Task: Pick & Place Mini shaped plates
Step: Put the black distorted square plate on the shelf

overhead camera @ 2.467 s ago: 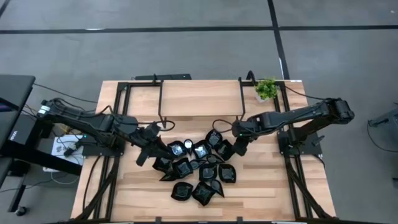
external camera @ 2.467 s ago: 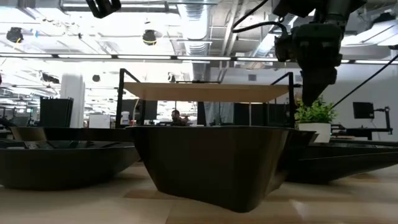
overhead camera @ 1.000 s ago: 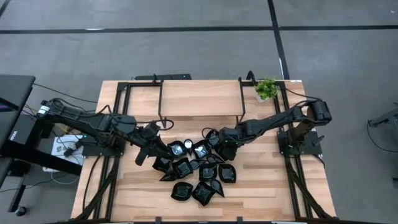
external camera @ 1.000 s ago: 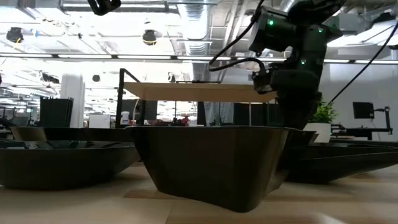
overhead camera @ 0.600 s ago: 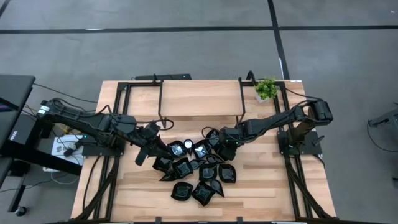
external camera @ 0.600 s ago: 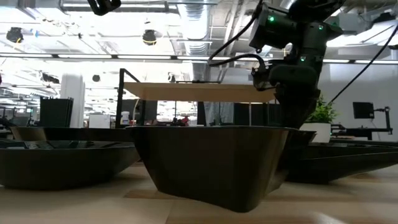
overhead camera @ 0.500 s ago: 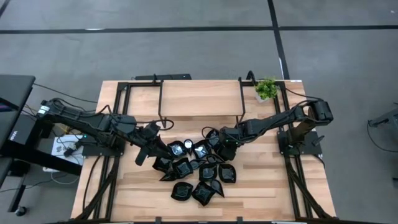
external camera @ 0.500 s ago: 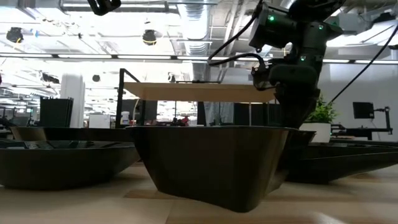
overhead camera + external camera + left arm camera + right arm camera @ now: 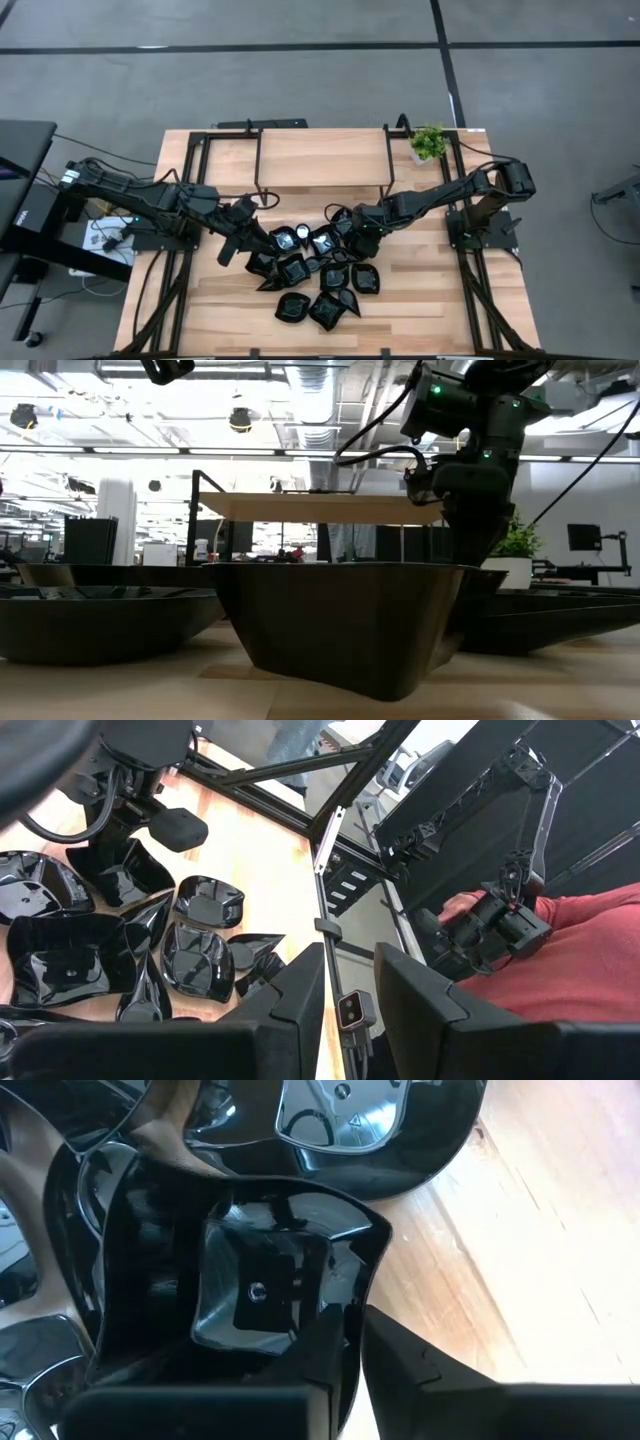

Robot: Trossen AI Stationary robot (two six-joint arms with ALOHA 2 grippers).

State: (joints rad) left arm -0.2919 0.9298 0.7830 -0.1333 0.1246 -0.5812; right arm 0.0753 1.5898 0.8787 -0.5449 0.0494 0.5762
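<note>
Two dark fingers of our right gripper point(image 9: 355, 1342) pinch the rim of a glossy black square dish point(image 9: 262, 1285); our left gripper point(image 9: 350, 990), raised over the wooden table point(image 9: 320, 160), stands slightly parted, empty.

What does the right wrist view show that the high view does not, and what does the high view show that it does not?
Only the right wrist view shows the right gripper pinching the rim of a square black dish. Only the high view shows the left gripper, the potted plant and the whole pile of dishes. Both show black dishes on the wooden table.
</note>
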